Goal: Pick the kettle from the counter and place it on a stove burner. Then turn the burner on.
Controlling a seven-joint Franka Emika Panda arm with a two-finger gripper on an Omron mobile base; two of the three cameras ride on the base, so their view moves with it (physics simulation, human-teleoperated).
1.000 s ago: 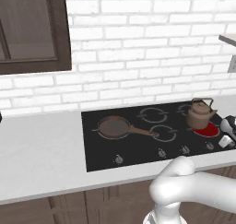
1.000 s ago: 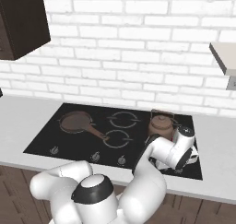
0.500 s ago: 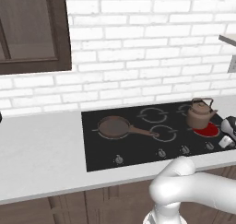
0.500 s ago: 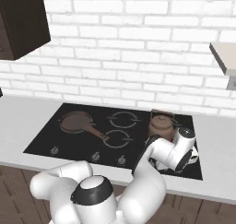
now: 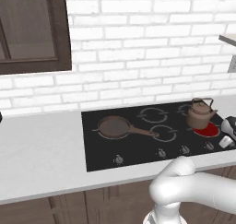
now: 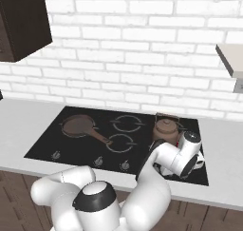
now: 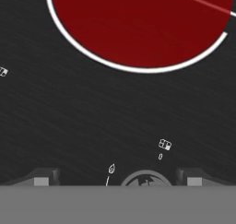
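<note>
Kettle (image 5: 201, 115) sits behind the glowing stove burner (image 5: 206, 130), beyond the spread, empty jaws.

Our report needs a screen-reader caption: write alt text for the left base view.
A copper kettle stands behind a red-glowing stove burner at the right of a black cooktop, with a brown frying pan on the left burner. Pale counter and white brick wall surround it; the white arm fills the lower right.
</note>
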